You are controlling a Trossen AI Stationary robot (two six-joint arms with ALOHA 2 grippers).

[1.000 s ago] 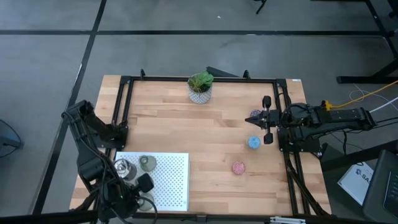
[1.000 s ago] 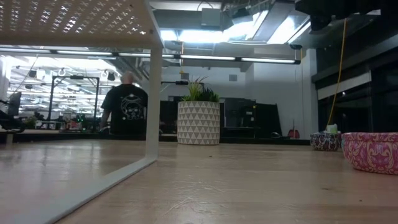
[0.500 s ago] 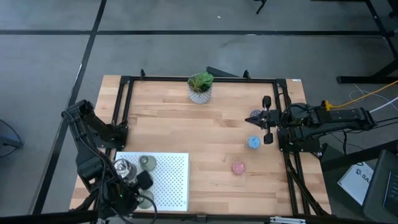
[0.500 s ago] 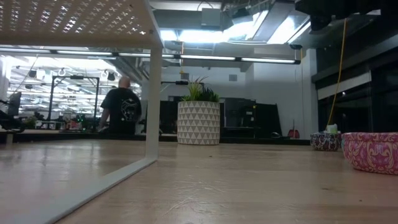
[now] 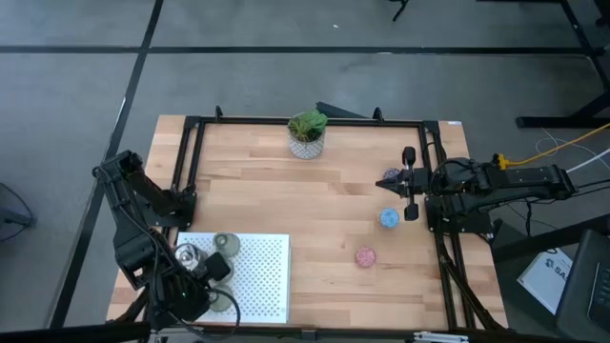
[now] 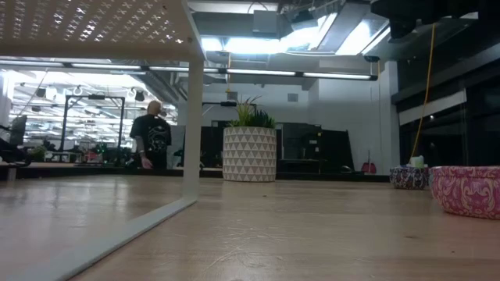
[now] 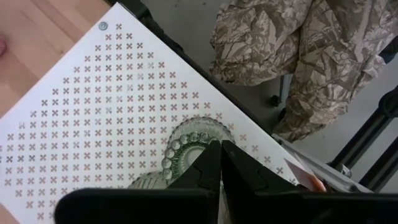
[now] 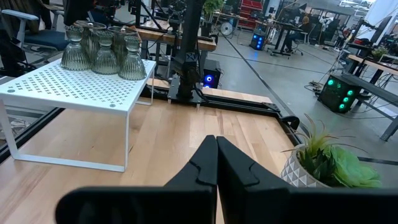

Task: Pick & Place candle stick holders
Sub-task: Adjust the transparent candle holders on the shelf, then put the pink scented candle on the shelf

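Olive-grey candle stick holders (image 5: 226, 245) stood on a white perforated shelf (image 5: 262, 272), where the left gripper (image 7: 221, 163) hovered with fingers pressed together. The right gripper (image 5: 407, 181), also pinched closed, waited near the purple holder (image 5: 392, 182), blue holder (image 5: 389, 218) and pink holder (image 5: 366, 256).

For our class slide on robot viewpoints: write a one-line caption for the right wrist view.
Shut right pincer looks across the wooden table at glass candle stick holders on a white perforated shelf, beside a potted plant.
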